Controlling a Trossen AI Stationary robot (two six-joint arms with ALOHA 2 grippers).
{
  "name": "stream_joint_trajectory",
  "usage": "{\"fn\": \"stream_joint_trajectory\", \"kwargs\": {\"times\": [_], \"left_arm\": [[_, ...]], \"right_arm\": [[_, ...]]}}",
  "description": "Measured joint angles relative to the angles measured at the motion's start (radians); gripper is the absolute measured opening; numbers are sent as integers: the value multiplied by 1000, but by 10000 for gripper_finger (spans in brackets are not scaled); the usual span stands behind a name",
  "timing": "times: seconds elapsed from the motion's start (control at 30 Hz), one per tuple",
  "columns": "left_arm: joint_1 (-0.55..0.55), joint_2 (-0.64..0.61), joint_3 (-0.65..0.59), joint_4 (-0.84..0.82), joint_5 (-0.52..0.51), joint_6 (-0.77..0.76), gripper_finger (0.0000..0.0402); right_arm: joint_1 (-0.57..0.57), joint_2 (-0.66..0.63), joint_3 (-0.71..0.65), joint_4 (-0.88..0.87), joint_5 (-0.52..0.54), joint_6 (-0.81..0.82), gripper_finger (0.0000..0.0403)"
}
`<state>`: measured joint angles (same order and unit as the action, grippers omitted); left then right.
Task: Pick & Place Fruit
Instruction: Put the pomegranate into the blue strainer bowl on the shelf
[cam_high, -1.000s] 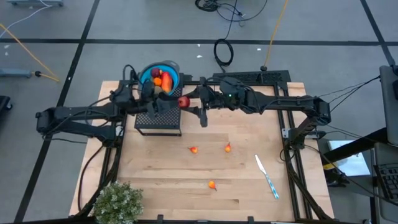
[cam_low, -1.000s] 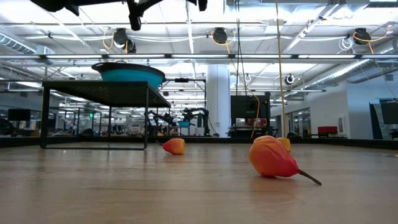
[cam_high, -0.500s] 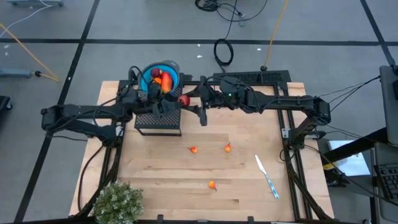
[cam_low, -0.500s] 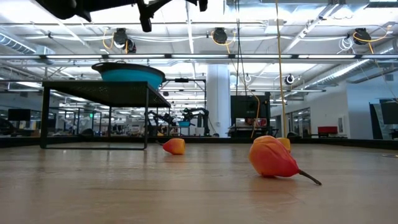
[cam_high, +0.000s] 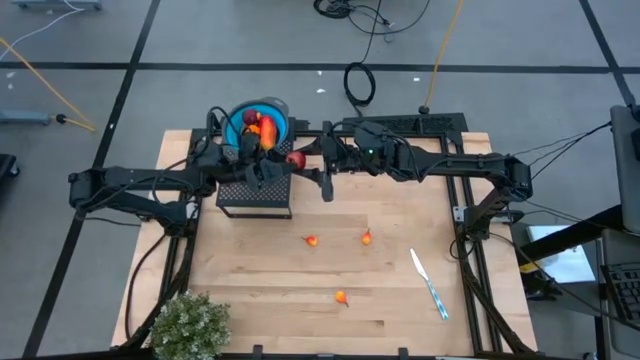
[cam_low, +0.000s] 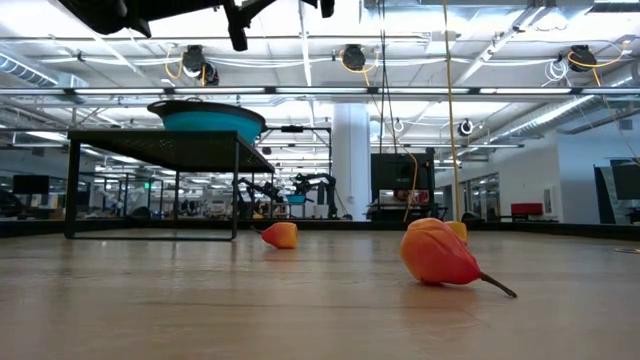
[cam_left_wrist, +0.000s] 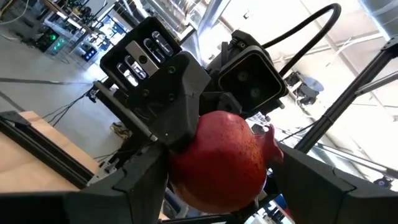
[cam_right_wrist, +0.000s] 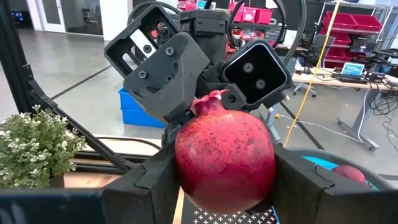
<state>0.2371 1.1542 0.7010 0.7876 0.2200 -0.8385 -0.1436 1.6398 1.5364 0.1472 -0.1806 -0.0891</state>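
While our right gripper pinches, and our left gripper is still open around, one dark red ball (cam_high: 295, 161) beside the blue bowl (cam_high: 274, 107), we count some fruit (cam_high: 262, 128) bowled; three orange bits (cam_high: 341, 297) remain on the table (cam_high: 380, 300).

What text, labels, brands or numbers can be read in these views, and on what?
None can be read.
Dark red speckled pomegranate between the left hand and right hand: no print.
White-bladed, blue-handled utensil on the wooden table: no marking can be made out.
Red bins and blue crate in the room behind: any label is too small to read.
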Motion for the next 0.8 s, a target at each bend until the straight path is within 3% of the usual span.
{"fn": "stream_joint_trajectory", "kwargs": {"times": [0.33,0.6,0.8], "left_arm": [[0,0,0,1,-7,7,201],[0,0,0,1,-9,2,210],[0,0,0,2,-10,2,195]], "right_arm": [[0,0,0,0,0,20,199],[0,0,0,-1,-3,21,205],[1,0,0,-1,-3,21,205]]}}
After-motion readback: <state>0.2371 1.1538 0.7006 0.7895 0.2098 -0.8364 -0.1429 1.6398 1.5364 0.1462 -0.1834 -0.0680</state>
